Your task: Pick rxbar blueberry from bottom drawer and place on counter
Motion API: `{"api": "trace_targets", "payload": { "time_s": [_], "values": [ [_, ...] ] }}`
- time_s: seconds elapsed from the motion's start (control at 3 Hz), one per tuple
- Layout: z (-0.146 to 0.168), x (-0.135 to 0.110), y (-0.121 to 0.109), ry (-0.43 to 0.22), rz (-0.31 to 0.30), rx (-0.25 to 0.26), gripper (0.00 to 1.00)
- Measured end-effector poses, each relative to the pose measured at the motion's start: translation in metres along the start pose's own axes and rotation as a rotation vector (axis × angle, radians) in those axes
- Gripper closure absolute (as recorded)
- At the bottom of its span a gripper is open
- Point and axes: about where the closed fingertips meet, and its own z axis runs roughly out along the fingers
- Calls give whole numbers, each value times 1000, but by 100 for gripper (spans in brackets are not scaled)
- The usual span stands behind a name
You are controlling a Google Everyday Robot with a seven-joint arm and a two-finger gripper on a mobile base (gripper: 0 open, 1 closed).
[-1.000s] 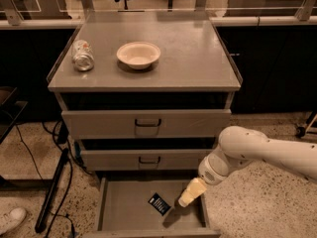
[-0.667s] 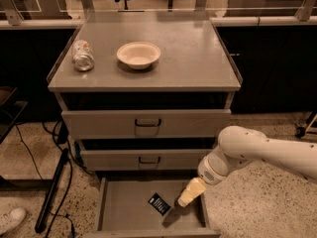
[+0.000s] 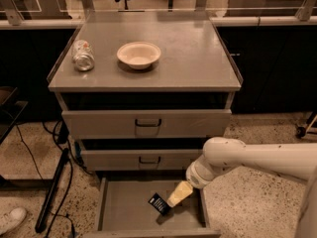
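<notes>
Speckled floor, dim room; grey cabinet stands mid-frame with its lowest tray pulled out toward 6 o'clock.

Rxbar blueberry [image 3: 158,204]: dark wrapper, white print, lying flat on the floor of the bottom drawer [image 3: 124,207], close to the tray's centre and slightly toward 3 o'clock. Long axis runs roughly 10 to 4 o'clock. Nothing else is visible in this tray.

Gripper [image 3: 173,200]: pale yellow tip is inside the tray, coming in from 2 o'clock of the bar. Its end meets or overlaps the bar's 3 o'clock edge. Contact looks likely, but whether it is spread, pressed together or pinching the wrapper cannot be told from this view.

Arm [image 3: 257,160]: white, leaves the gripper toward 2 o'clock, bends, then exits the frame at 3 o'clock. It passes in front of the cabinet's right lower corner.

Middle drawer [image 3: 109,160] and top drawer [image 3: 99,124]: each slightly pulled out, dark gap above each front, contents not visible. Each front carries a dark handle at its centre.

Counter [image 3: 198,58]: holds a shallow cream bowl [image 3: 138,54], appearing empty, close to the top's centre. Crushed silver can [image 3: 83,55] lies on its side at 9 o'clock of the bowl, apart from it, near the left edge.

White shoe [image 3: 12,219] on the floor at 8 o'clock of the frame.
</notes>
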Motion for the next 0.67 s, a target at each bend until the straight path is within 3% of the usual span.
{"api": "trace_targets", "payload": {
  "time_s": [0.33,0.67],
  "values": [
    [0,-1,0,-2,0,1,0],
    [21,-3,1,10,19,-15,0]
  ]
}}
